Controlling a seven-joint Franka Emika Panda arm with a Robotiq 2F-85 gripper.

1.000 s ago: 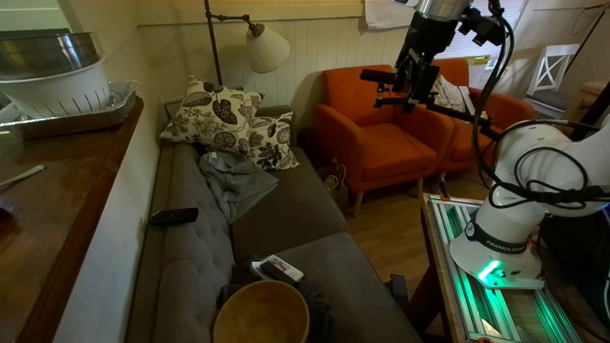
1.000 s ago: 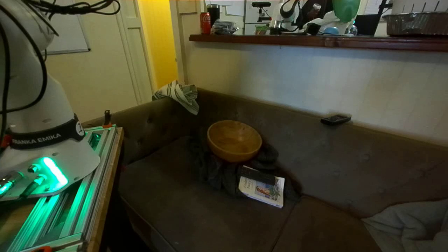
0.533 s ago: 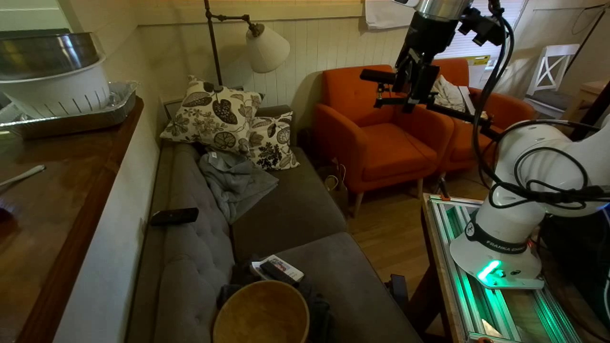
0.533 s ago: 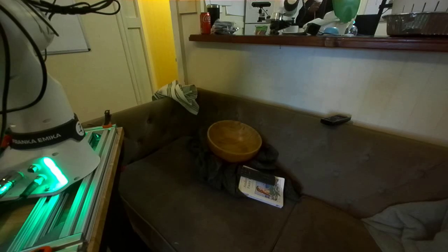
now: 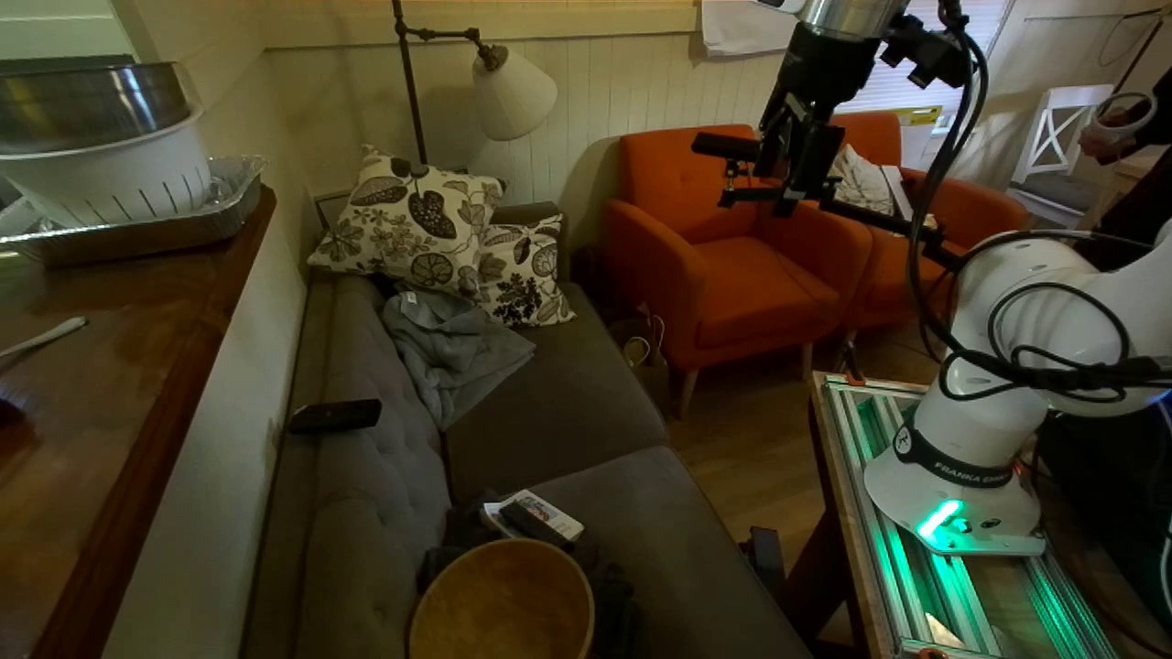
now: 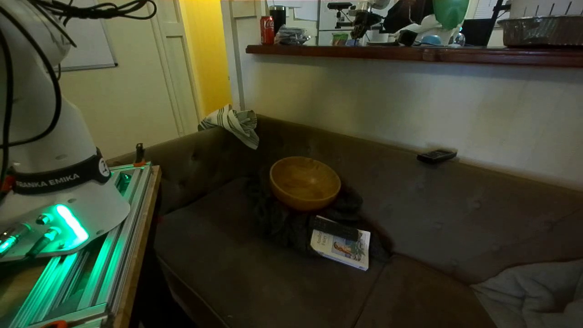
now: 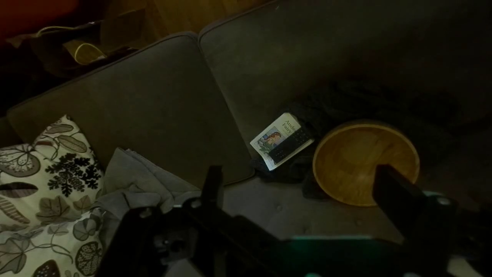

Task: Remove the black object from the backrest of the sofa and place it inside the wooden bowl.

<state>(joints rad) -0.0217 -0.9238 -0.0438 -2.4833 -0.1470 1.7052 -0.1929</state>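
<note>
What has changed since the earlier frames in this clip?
A person's hand with a white ring-shaped thing has entered an exterior view at its right edge; behind the ledge, an arm-like thing has shifted upward. Nothing was visibly grasped or released. The gripper, black object on the backrest and wooden bowl stayed put.

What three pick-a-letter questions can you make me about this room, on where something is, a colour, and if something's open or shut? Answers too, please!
1. Where is the black object the robot must fetch?
A) inside the wooden bowl
B) on top of the sofa backrest
C) on the floor

2. What colour is the drink can?
A) red
B) green
C) yellow

3. How is the gripper?
A) squeezed shut
B) hidden in every view
C) open

Right letters:
1: B, both exterior views show it lying there.
2: A, its red side shows in an exterior view.
3: C, its jaws stand apart in the wrist view.
</note>
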